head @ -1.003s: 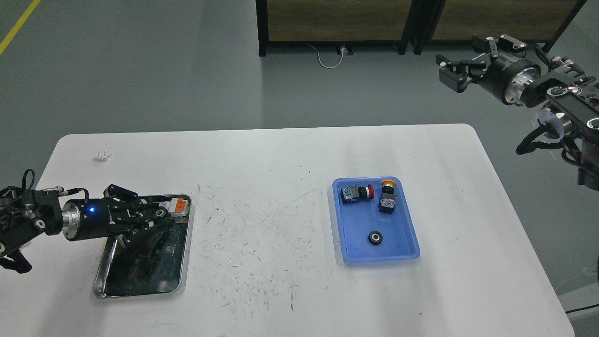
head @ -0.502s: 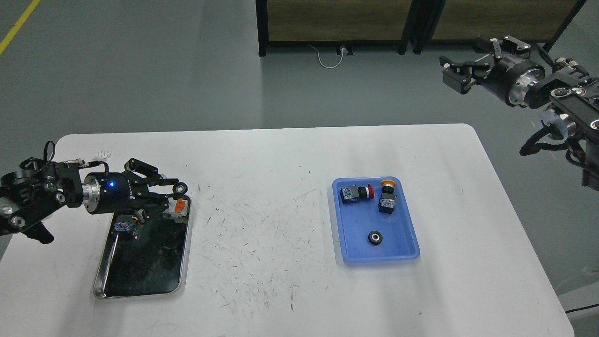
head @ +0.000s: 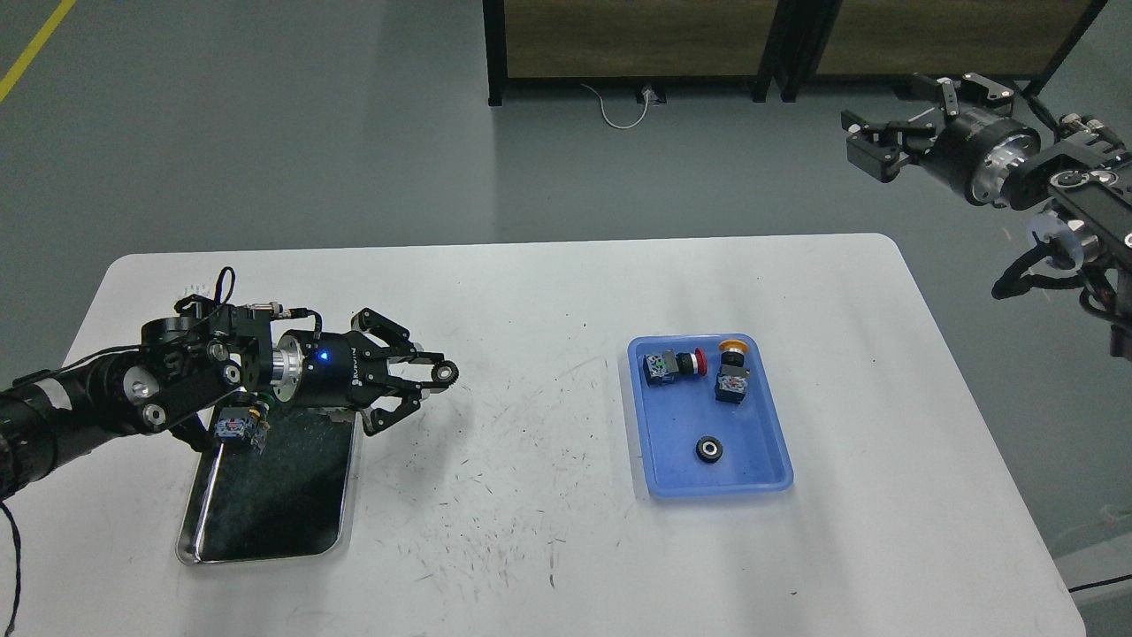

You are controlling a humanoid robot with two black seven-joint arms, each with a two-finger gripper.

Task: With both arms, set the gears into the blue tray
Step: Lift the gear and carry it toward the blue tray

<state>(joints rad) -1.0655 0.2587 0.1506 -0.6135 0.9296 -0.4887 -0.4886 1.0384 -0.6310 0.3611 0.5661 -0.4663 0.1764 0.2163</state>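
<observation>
A small black gear (head: 447, 372) hangs above the white table, pinched at the tip of my left gripper (head: 439, 375), which reaches right from the steel tray. A second gear (head: 708, 449) lies flat in the front part of the blue tray (head: 668, 460) at the table's right. My right gripper (head: 865, 146) is held high beyond the table's far right corner, its fingers spread with nothing between them.
Two push-button switches, one red-capped (head: 672, 364) and one orange-capped (head: 731, 376), lie in the back of the blue tray. The steel tray (head: 265, 548) at the front left holds another switch (head: 237, 428) under my left arm. A small white piece (head: 189, 289) lies at the far left.
My left gripper has lifted a gear out of the steel tray and carried it rightward over the table. The right arm has drifted slightly right and stays raised.
</observation>
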